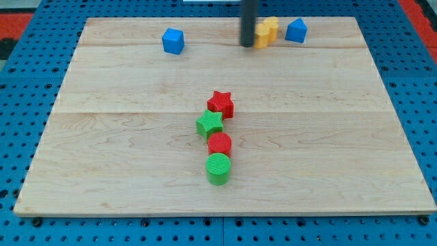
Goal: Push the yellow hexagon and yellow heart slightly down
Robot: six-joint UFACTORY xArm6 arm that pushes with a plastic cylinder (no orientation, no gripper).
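Note:
Two yellow blocks sit together near the view's top, right of centre. One yellow block (262, 35) is lower and partly hidden by the rod. The other yellow block (271, 26) is just above and right of it. I cannot tell which is the hexagon and which the heart. My tip (246, 44) is on the board, touching or nearly touching the left side of the yellow pair.
A blue block (296, 30) stands just right of the yellow pair. A blue cube (173, 41) is at the top left. In the board's middle a red star (221, 104), green star (209, 124), red cylinder (220, 144) and green cylinder (218, 169) form a line.

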